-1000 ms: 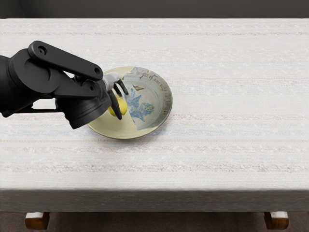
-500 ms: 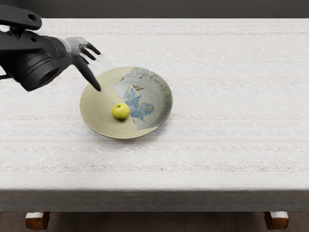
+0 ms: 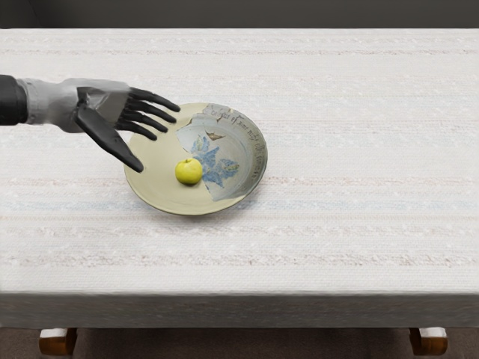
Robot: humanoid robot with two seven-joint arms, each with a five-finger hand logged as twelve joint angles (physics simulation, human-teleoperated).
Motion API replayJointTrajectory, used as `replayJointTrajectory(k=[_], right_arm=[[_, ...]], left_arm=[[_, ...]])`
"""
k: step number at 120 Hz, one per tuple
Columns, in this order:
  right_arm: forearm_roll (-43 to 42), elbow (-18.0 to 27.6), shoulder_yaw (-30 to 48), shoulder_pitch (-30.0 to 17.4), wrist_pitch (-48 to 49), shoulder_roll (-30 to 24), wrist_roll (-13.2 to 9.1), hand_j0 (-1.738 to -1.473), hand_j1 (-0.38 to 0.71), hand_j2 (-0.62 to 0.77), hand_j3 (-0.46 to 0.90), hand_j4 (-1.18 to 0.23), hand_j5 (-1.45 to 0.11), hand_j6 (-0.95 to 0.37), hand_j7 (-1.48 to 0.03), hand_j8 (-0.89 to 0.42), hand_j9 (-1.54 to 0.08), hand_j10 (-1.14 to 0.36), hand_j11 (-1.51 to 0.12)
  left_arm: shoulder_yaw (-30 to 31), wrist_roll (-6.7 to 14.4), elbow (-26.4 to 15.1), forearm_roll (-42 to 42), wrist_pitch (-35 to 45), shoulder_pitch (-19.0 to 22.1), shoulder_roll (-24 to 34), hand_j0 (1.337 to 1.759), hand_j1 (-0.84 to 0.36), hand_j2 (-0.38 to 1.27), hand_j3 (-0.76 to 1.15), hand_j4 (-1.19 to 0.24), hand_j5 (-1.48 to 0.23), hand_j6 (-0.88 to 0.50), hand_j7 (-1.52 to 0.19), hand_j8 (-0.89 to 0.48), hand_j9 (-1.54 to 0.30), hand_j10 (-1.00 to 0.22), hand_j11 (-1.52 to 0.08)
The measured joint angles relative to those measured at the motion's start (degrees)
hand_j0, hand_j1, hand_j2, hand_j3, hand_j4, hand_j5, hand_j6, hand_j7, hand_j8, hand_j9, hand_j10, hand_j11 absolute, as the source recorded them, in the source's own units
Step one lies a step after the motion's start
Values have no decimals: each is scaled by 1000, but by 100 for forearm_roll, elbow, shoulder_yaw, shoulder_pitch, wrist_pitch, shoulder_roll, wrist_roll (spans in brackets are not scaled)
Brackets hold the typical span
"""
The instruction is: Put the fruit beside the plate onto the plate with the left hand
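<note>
The left hand point(image 3: 114, 114) reaches in from the left and hovers at the plate's far-left edge, its dark fingers point(image 3: 153, 99) fanned wide and the thumb angled down toward the rim, holding nothing. Just to its right the yellow-green fruit point(image 3: 188, 171), round like a small apple, sits on the plate point(image 3: 153, 191), about at its middle, where the plain cream half meets the blue-leaf pattern. To my eye the placing is done and what remains is getting clear. I'd lift the hand up and away to the left, thumb tip raised before it travels, so it neither clips the rim nor jolts the dish; a round fruit rolls easily. The table point(image 3: 344, 224) is covered in a pale woven cloth with faint stripes. Wooden feet point(image 3: 58, 340) show below the near edge, and the room beyond the far edge is dark.
</note>
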Motion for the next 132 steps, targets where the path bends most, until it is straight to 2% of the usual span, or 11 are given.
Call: replayJointTrajectory(k=[12, 19, 25, 41, 59, 68, 132], right_arm=[[0, 0, 0, 0, 0, 0, 0, -1658, -303, -7, 0, -39, -50, -39, -50, -39, -50, -39, -50], [0, 0, 0, 0, 0, 0, 0, -1658, -303, -7, 0, -39, -50, -39, -50, -39, -50, -39, -50], [0, 0, 0, 0, 0, 0, 0, -1658, -303, -7, 0, -39, -50, -39, -50, -39, -50, -39, -50], [0, 0, 0, 0, 0, 0, 0, -1658, -303, -7, 0, -39, -50, -39, -50, -39, -50, -39, -50], [0, 0, 0, 0, 0, 0, 0, -1658, -303, -7, 0, -39, -50, -39, -50, -39, -50, -39, -50], [0, 0, 0, 0, 0, 0, 0, -1658, -303, -7, 0, -39, -50, -39, -50, -39, -50, -39, -50], [0, 0, 0, 0, 0, 0, 0, -1658, -303, -7, 0, -39, -50, -39, -50, -39, -50, -39, -50]], left_arm=[[-1051, -229, 64, 94, -750, 924, 511, 1658, 57, 50, 0, -245, -318, -245, -318, -245, -318, -245, -318], [-1619, -357, 191, 94, -961, 1447, 540, 1658, 57, 50, 0, -245, -318, -245, -317, -245, -317, -245, -317], [-2014, -445, 327, 94, -1068, 1692, 535, 1658, 58, 51, 0, -245, -317, -245, -317, -245, -317, -245, -317], [-2533, -548, 500, 91, -1193, 1757, 466, 1658, 58, 50, 0, -244, -317, -244, -317, -244, -317, -244, -317], [-2685, -579, 545, 91, -1230, 2182, 179, 1658, 58, 50, 0, -244, -317, -244, -317, -244, -317, -244, -317], [-2709, -583, 552, 97, -1235, 2251, 145, 1658, 58, 50, 0, -244, -317, -244, -317, -244, -317, -244, -317], [-2733, -588, 531, 108, -1241, 2293, 145, 1658, 57, 51, 0, -245, -318, -245, -318, -245, -318, -245, -318]])
